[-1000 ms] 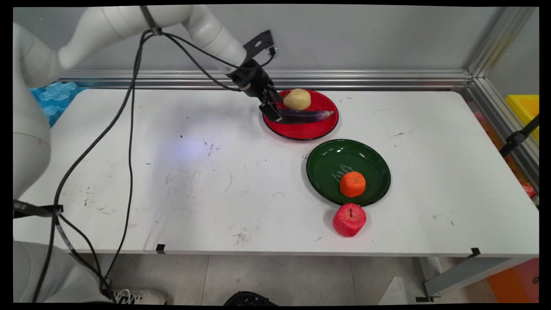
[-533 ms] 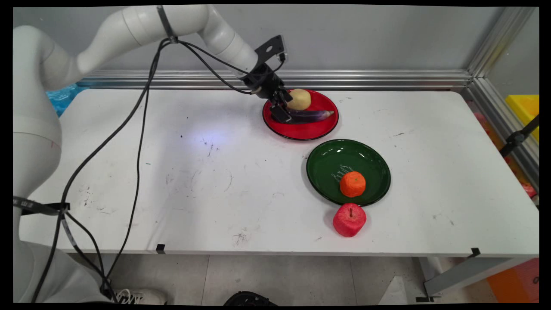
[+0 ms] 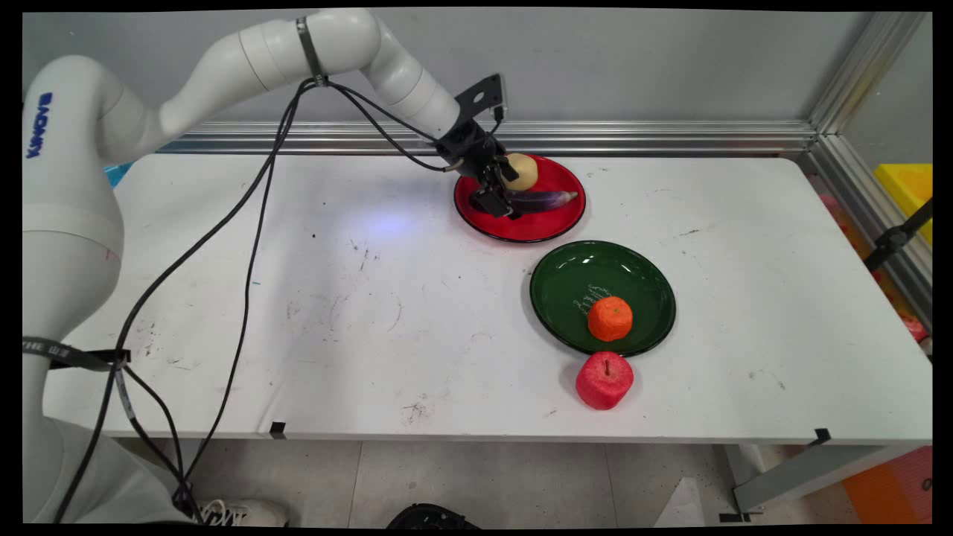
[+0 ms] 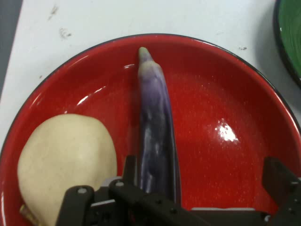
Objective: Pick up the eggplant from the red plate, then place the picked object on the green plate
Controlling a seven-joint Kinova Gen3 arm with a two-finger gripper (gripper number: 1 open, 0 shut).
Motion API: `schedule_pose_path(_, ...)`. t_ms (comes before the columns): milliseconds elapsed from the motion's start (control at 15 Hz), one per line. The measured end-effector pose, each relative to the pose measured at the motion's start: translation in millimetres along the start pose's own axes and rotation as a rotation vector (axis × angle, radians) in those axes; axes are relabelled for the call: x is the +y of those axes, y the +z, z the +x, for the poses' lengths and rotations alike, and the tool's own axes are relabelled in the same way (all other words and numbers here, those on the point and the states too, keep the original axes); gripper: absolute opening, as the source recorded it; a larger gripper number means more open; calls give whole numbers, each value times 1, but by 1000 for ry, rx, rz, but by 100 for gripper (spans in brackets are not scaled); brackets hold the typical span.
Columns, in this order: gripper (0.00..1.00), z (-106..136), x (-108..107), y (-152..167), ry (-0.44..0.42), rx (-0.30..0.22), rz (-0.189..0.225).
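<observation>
White table [image 3: 372, 298]: red plate [image 3: 555, 227] holds eggplant [image 4: 156, 136], potato [image 4: 66, 162].

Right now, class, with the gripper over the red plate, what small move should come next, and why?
Probably close the gripper on the eggplant. Its open fingers straddle the eggplant's near end on the red plate, with the potato just beside.

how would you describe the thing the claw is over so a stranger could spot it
Find the red plate at the table's far side, behind the green plate. On it the claw stands open astride a long thin purple eggplant. Its neighbour, the potato, is pale and round; the eggplant alone is dark, slim and pointed.
</observation>
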Motion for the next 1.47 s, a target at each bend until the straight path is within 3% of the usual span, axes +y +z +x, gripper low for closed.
schedule_pose_path(800, 100, -10, -11, 30, 64, -5, -18)
schedule_pose_path(867, 0, -10, -11, 32, 65, -5, -19)
schedule_pose_path(1467, 0, -6, -15, 35, 58, 14, -23)
